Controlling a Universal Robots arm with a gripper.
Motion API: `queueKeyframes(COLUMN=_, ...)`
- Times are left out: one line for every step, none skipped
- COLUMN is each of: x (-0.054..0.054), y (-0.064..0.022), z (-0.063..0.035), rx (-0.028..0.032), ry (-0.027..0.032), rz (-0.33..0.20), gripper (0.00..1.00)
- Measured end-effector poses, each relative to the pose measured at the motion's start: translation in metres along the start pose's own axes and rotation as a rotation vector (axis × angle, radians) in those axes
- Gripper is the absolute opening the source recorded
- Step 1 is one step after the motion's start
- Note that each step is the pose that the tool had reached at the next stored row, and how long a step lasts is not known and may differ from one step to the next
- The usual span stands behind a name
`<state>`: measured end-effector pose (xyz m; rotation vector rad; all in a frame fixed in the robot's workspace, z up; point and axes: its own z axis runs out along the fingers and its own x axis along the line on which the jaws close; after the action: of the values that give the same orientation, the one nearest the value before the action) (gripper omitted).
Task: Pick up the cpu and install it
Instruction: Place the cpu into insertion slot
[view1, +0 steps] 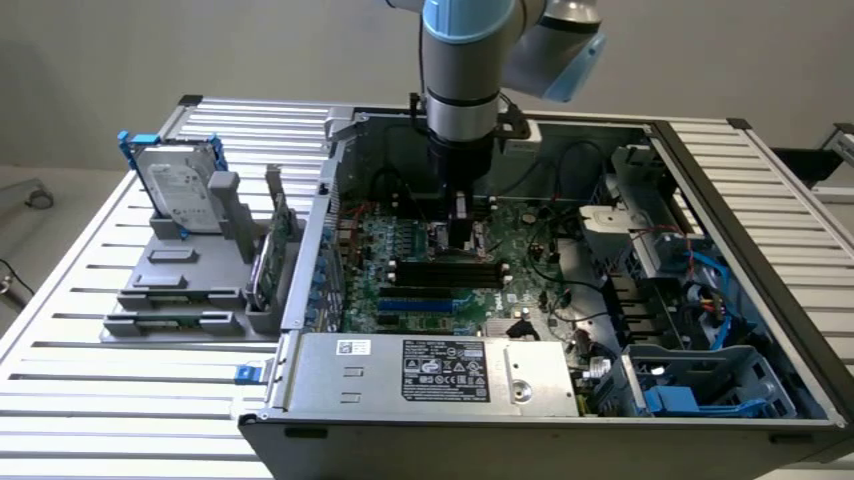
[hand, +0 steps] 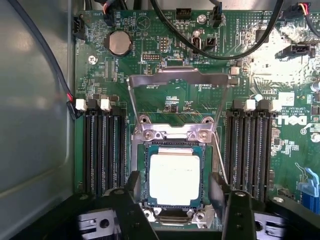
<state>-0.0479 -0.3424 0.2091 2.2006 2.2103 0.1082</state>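
The end effector (hand: 175, 182) spread astride the cpu (hand: 174, 176) in its socket (hand: 175, 134)

The cpu lies flat inside the dark socket frame on the green board (hand: 165, 50), with the hinged load plate (hand: 177, 80) swung open. The two fingers (hand: 134, 182) stand just beside its opposite edges, released and apparently not touching it. Seating it well likely calls for a level chip, square to the frame, and no sideways nudge against the delicate contacts beneath.

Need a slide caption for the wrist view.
Wrist view: cpu lying in the motherboard's open socket, load plate swung up, open gripper straddling it.
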Motion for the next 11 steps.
queueKeyframes(x=0.0, y=0.0004, z=-0.0013, rx=0.0002, ry=-0.0001, rz=0.0, gripper=0.54)
queueKeyframes(x=0.0, y=0.0011, z=-0.004, rx=0.0007, ry=-0.0002, rz=0.0, gripper=0.48)
queueKeyframes(x=0.0, y=0.0017, z=-0.0055, rx=0.0008, ry=0.0, rz=0.0, gripper=0.48)
queueKeyframes(x=0.0, y=0.002, z=-0.0068, rx=0.001, ry=-0.0001, rz=0.0, gripper=0.42)
queueKeyframes(x=0.0, y=0.0021, z=-0.008, rx=0.0013, ry=0.0, rz=0.0, gripper=0.36)
queueKeyframes(x=0.0, y=0.0022, z=-0.0093, rx=0.0014, ry=-0.0001, rz=0.0, gripper=0.3)
queueKeyframes(x=0.0, y=0.0022, z=-0.0105, rx=0.0015, ry=0.0, rz=0.0, gripper=0.24)
queueKeyframes(x=0.0, y=0.0012, z=-0.0115, rx=0.0015, ry=0.0014, rz=0.0, gripper=0.24)
queueKeyframes(x=0.0, y=-0.001, z=-0.0124, rx=0.0013, ry=0.0043, rz=0.0, gripper=0.18)
queueKeyframes(x=0.0, y=-0.0041, z=-0.0135, rx=0.0013, ry=0.0077, rz=0.001, gripper=0.13)
queueKeyframes(x=0.0, y=-0.0079, z=-0.015, rx=0.0013, ry=0.0121, rz=0.001, gripper=0.13)
